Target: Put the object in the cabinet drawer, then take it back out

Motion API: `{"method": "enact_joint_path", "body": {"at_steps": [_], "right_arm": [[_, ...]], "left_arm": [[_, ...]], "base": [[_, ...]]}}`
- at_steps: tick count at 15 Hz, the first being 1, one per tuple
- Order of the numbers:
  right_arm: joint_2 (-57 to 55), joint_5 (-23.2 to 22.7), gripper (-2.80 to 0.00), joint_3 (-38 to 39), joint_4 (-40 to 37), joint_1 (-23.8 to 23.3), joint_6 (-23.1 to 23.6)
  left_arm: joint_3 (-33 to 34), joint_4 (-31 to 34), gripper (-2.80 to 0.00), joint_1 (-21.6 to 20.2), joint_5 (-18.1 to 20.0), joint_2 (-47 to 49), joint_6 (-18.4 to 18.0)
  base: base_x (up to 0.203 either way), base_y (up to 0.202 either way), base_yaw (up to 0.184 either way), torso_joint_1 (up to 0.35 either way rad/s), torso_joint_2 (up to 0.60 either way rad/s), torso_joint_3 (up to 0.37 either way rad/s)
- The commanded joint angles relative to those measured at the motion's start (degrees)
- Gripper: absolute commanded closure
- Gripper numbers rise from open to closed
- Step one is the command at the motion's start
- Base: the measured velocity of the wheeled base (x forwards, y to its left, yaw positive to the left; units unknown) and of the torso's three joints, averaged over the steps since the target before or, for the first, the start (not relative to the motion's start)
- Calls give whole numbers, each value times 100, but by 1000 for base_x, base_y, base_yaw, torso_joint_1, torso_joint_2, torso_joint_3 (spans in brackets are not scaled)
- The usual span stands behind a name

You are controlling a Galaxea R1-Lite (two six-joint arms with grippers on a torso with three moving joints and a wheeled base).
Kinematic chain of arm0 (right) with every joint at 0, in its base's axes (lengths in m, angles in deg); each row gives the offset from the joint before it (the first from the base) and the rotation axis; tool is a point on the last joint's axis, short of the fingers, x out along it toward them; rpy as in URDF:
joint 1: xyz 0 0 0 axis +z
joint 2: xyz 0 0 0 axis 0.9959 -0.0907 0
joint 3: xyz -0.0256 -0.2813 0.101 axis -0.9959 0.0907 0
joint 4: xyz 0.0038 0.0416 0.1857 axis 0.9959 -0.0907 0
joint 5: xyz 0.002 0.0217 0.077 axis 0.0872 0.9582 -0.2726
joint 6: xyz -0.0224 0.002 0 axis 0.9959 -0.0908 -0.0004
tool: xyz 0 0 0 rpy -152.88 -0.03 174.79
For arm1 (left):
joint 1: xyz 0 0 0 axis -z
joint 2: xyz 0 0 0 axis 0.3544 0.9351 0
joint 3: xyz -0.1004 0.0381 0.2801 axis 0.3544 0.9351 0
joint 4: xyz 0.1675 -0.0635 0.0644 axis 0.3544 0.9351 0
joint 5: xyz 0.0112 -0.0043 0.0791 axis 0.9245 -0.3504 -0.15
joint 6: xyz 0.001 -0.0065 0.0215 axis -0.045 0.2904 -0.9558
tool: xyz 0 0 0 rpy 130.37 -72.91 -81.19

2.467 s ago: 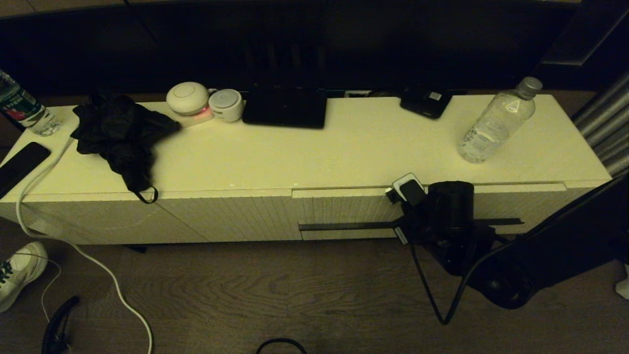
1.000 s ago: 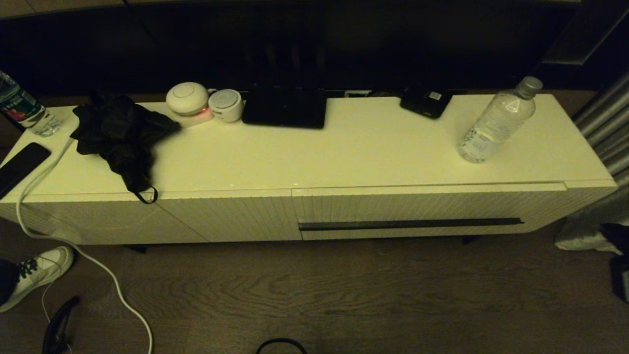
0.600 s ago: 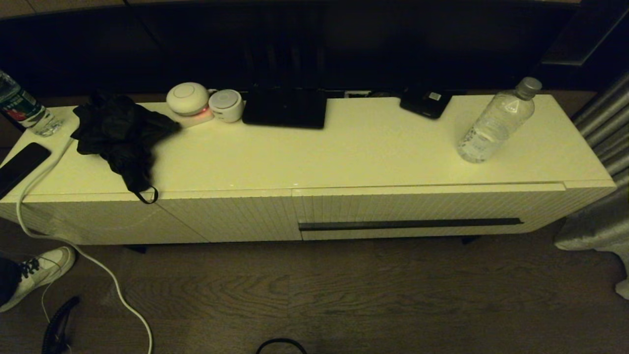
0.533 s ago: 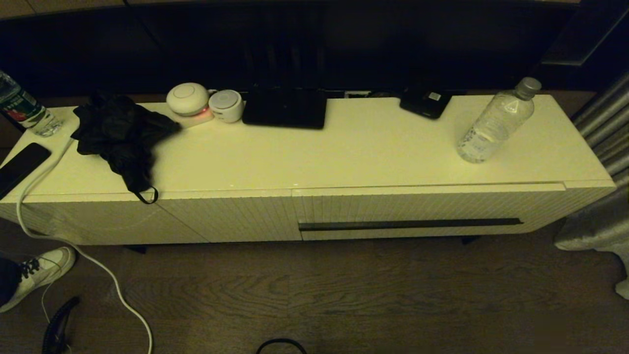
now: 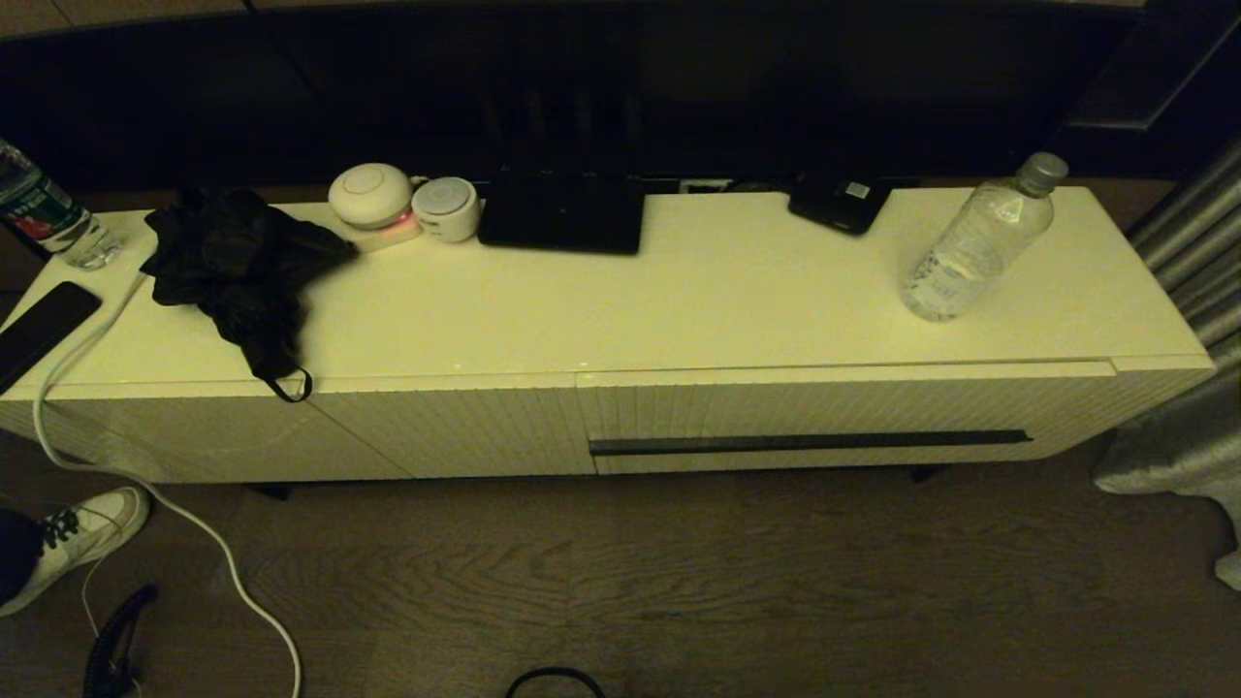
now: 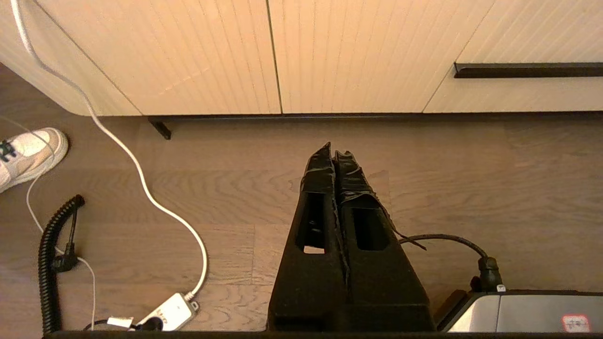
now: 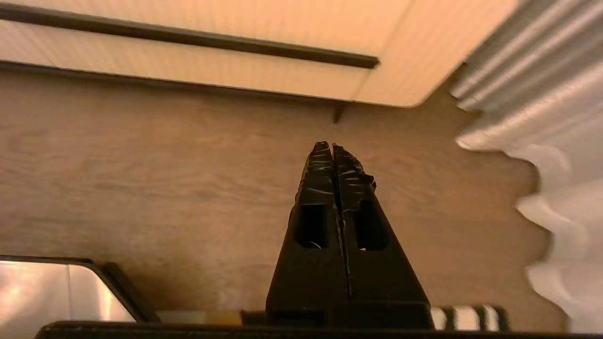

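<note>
Water bottle (image 5: 979, 237) stands upright on the cabinet (image 5: 620, 320) top at 2 o'clock. Drawer (image 5: 834, 417) shut. My left pincer (image 6: 333, 153) and right pincer (image 7: 332, 148) both closed, empty, over floor. I judge the task complete.

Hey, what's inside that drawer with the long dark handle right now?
Can't tell: the cabinet drawer is shut, so its inside is hidden. The clear water bottle is not in it; it stands on the cabinet top, near the right end.
</note>
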Motion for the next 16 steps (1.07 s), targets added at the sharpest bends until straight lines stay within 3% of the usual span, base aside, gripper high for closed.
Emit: {"method": "enact_joint_path", "body": {"at_steps": [1,4,7,16], "right_arm": [[57,-304,0,115,-93,1,-58],[52,-246,0,406,345,1,-592],[68,-215,0,409,346,1,-742],[51,-223,0,409,346,1,-709]], "left_arm": [[9,-2,0,0,-4,-9,1],[9,-2,0,0,-4,-9,1],[6,-2,0,0,-4,-9,1],[5,-2,0,0,-4,-9,1]], "base": [[0,0,0,0,0,0],[0,0,0,0,0,0],[0,0,0,0,0,0],[0,0,0,0,0,0]]}}
